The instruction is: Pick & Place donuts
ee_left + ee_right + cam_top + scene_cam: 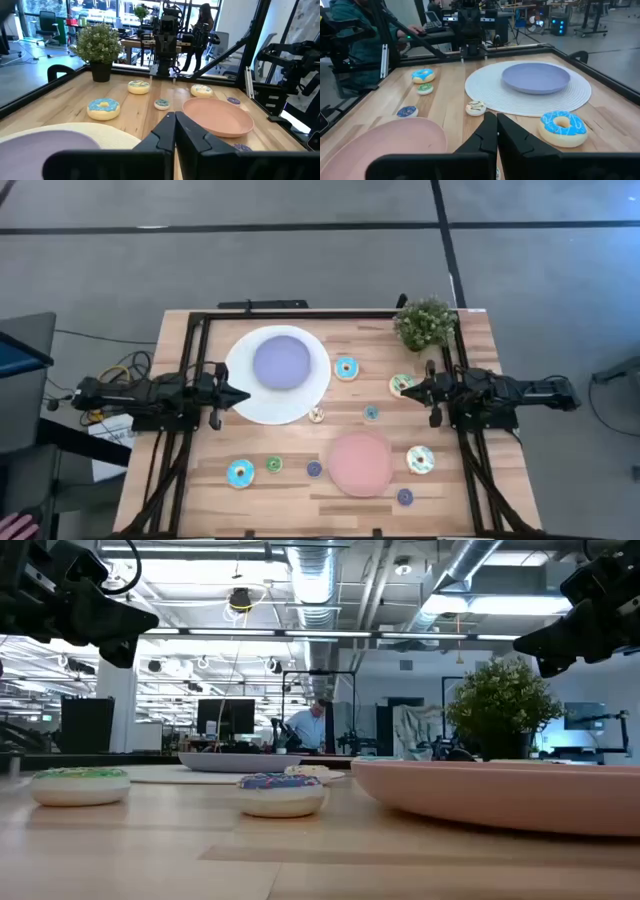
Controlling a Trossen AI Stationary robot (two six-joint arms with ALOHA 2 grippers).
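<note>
Several toy ring donuts lie flat on the wooden table. A blue one (346, 367) and a cream-green one (402, 385) lie right of the white mat. Minis (371, 412) (316, 415) lie at the centre. Another blue donut (240, 473) and a cream one (420, 459) lie nearer the front. My left gripper (245, 394) hangs shut above the mat's left rim, pointing right. My right gripper (405, 391) hangs shut by the cream-green donut, pointing left. Neither gripper holds anything.
A lilac plate (281, 362) sits on the white woven mat (248, 402) at the back left. A pink plate (360, 463) lies front centre, with minis (273, 464) (314, 469) (404, 496) around it. A potted plant (425, 323) stands at the back right. A black frame (200, 350) edges the table.
</note>
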